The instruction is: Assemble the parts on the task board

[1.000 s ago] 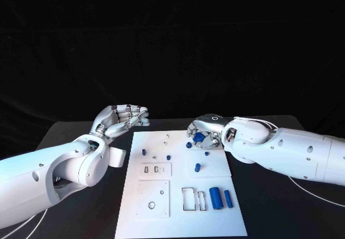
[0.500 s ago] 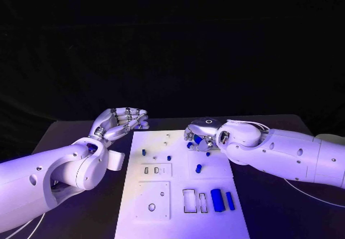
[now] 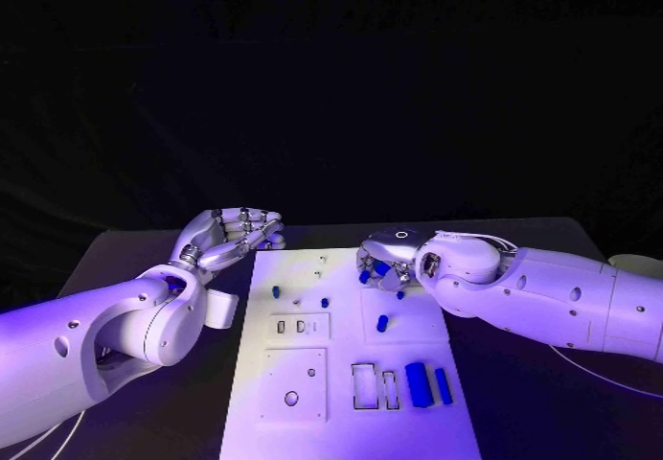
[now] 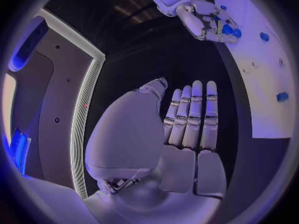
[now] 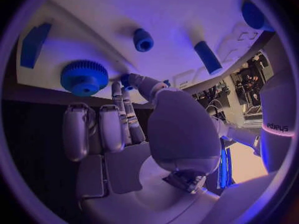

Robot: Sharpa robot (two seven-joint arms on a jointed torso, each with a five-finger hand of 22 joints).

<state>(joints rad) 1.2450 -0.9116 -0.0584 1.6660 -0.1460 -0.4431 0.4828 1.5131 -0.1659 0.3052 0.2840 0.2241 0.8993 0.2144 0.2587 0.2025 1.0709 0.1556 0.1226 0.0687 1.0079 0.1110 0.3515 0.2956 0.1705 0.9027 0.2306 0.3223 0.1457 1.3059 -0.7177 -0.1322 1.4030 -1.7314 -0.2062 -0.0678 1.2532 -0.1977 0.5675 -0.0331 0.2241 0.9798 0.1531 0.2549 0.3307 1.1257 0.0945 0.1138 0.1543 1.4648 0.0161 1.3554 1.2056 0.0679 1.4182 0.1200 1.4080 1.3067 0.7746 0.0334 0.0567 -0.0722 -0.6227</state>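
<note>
Centrally on the black table (image 3: 152, 254) lies the white task board (image 3: 346, 422), and everything else sits in relation to it. Over the board's far right corner the right hand (image 3: 385, 261) hangs with its fingers curled down around a blue part (image 3: 380, 269); the left wrist view shows that part (image 4: 229, 30) held among the fingers. Whether it is gripped firmly or only cradled I cannot tell for certain, though the right wrist view shows the thumb and a fingertip meeting on a small blue piece (image 5: 126, 79).

Just beside that pinch, on the board, sits a blue toothed gear (image 5: 83, 77), with a small blue peg (image 5: 143, 40) and a blue cylinder (image 5: 207, 57) further inward.

Off the board's far left corner, above the table, the left hand (image 3: 232, 233) holds nothing; its fingers (image 4: 193, 117) lie straight and side by side, the thumb folded alongside.

Near the board's near right edge lie a thick blue bar (image 3: 418, 383) and a thinner blue bar (image 3: 443, 385), just beside two rectangular outlines (image 3: 375, 388).
</note>
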